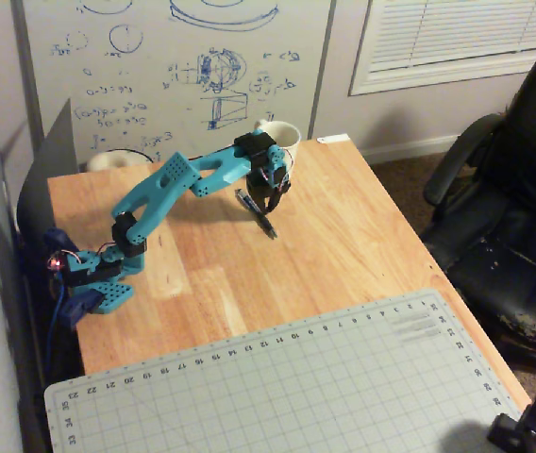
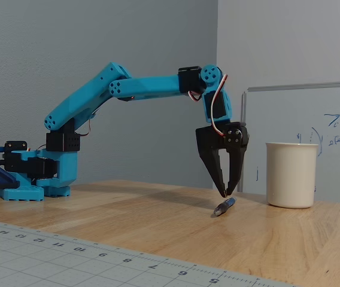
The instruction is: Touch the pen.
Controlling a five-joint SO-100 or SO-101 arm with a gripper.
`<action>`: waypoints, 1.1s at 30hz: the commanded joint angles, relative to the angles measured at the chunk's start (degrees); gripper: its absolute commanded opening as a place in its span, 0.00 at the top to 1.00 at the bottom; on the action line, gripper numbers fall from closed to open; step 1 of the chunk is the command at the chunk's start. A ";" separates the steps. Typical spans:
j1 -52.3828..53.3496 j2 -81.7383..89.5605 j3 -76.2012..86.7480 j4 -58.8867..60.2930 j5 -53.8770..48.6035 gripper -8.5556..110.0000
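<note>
Pincer (image 2: 225, 194) pointing straight down, tips nearly together w/ only a thin gap, gripping nothing. In fixed view, tips right at upper end of pen (image 2: 224, 207); looks like contact or just shy of it, can't tell which. In overhead view, pincer (image 1: 270, 209) over mid part of pen (image 1: 258, 211), black fingers hiding part of shaft.

Pen flat on wooden tabletop (image 2: 158, 209), roughly mid-board, lying diagonal in overhead view: one end up-left, other end down-right toward cutting mat (image 1: 287, 387). Dark body; blue section visible in fixed view. In fixed view seen almost end-on, so foreshortened.

Cream mug (image 2: 291, 174) upright, right of pen in fixed view, near but apart. In overhead view, mug (image 1: 283, 140) at far tabletop edge, just behind pincer, partly covered by wrist.

Teal arm (image 1: 169, 189) stretched out from base (image 1: 93, 283) at left edge of tabletop in overhead view, elbow raised, wrist bent down. Red/white wires visible at wrist in fixed view.

Mat w/ grid + ruler marks covering near part of tabletop, well apart from pen. Whiteboard (image 1: 174, 75) w/ blue sketches behind tabletop. Black office chair (image 1: 513, 208) at right in overhead view.
</note>
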 commanded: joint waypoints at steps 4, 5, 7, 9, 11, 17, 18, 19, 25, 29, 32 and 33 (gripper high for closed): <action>0.35 1.32 -5.63 -0.44 -0.44 0.92; 0.35 1.14 -5.54 -0.44 -0.35 0.92; 0.35 0.62 -5.54 -0.44 -0.35 0.92; 0.35 0.09 -5.63 -0.35 -0.35 0.92; 0.35 0.00 -5.63 -0.35 -0.35 0.92; 0.35 -0.09 -5.63 -0.35 -0.35 0.92; 0.35 -0.09 -5.63 -0.35 -0.35 0.92; 0.35 -0.09 -5.63 -0.35 -0.35 0.92; 0.35 -0.09 -5.63 -0.35 -0.35 0.92; 0.35 -0.09 -5.63 -0.35 -0.35 0.92; 0.35 0.09 -5.63 0.18 -0.35 0.92; 0.35 0.26 -5.63 0.18 -0.35 0.92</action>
